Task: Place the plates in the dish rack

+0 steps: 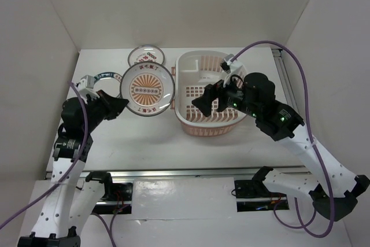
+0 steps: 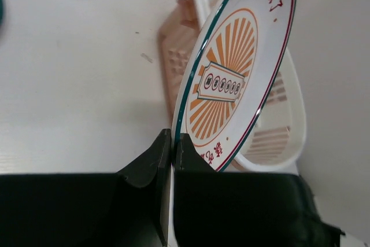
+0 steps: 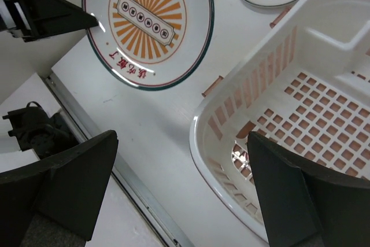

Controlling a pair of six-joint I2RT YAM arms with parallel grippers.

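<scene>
Over on the left of the table, from the top view: my left gripper has the sunburst plate lifted, face up to the camera, just beside the dish rack on its left side. My right gripper hangs over the rack's near half, holding nothing. The red-character plate lies at the far edge. The teal-banded plate peeks out behind my left arm.

Left wrist view now: jaws pressed together on the very rim of the sunburst plate, which stands steeply tilted above them. That's a thin pinch low on the edge, with all the weight out beyond it. I reckon a quick swing could make it pivot in the pads or slip out.

Right wrist view: fingers spread wide apart, nothing between them, the rack's slotted floor below and the sunburst plate off to the left.

The trouble I expect:
- The rack's left wall stands between the plate and the basket. If I come across too low, the plate's edge will probably clip it and twist loose.
- My right gripper sits right where the plate wants to land, so the two arms could meet.
- The rack looks light, and a bump might shove it.
</scene>
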